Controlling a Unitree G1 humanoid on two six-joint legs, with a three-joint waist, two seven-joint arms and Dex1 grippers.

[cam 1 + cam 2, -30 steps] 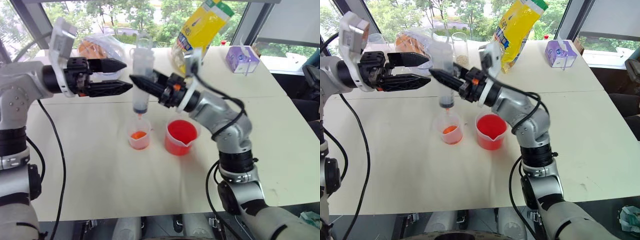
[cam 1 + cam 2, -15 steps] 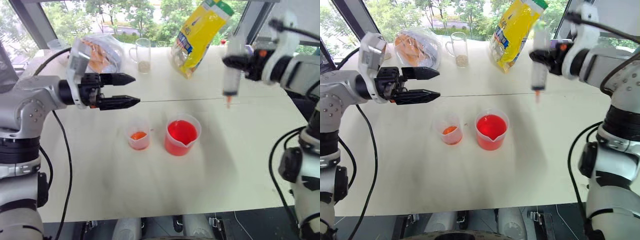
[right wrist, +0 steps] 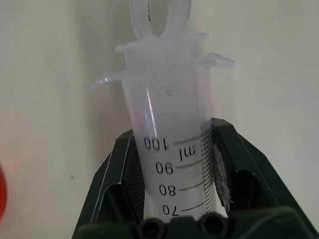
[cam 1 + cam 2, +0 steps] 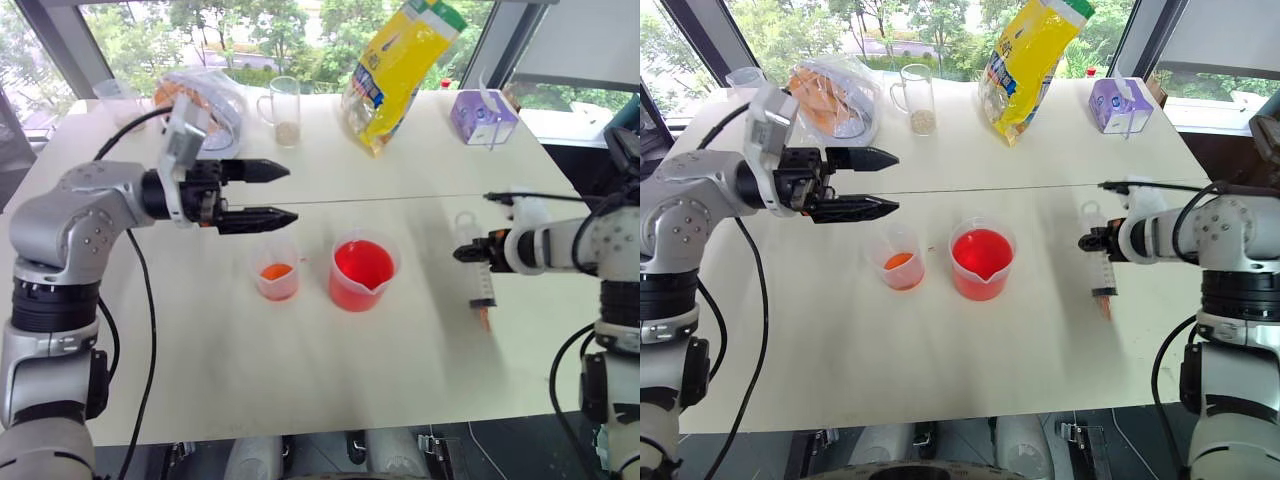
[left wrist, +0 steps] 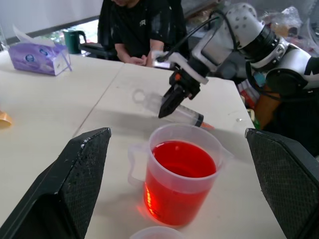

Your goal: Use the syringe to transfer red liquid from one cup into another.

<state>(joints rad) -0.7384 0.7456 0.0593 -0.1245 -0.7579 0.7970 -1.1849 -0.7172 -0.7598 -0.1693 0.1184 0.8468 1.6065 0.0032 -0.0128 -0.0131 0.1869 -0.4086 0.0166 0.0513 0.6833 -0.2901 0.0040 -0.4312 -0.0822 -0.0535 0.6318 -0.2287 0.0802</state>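
Right hand (image 4: 470, 254) clamps the syringe (image 4: 481, 283) barrel, nearly flat just over the counter (image 4: 300, 360), well right of both cups. Left hand (image 4: 270, 192) gapes wide, empty, above the small cup (image 4: 277, 270). That cup shows some orange-red, the spouted beaker (image 4: 362, 273) stays mostly full; transfer looks partly done or wrapping up.

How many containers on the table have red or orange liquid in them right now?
2. The wide spouted beaker of red liquid sits mid-table; the smaller cup, with a little orange at its base, stands just to its left.

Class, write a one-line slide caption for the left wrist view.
Wide beaker of red liquid in front; behind it, the right gripper holds the syringe low over the table.
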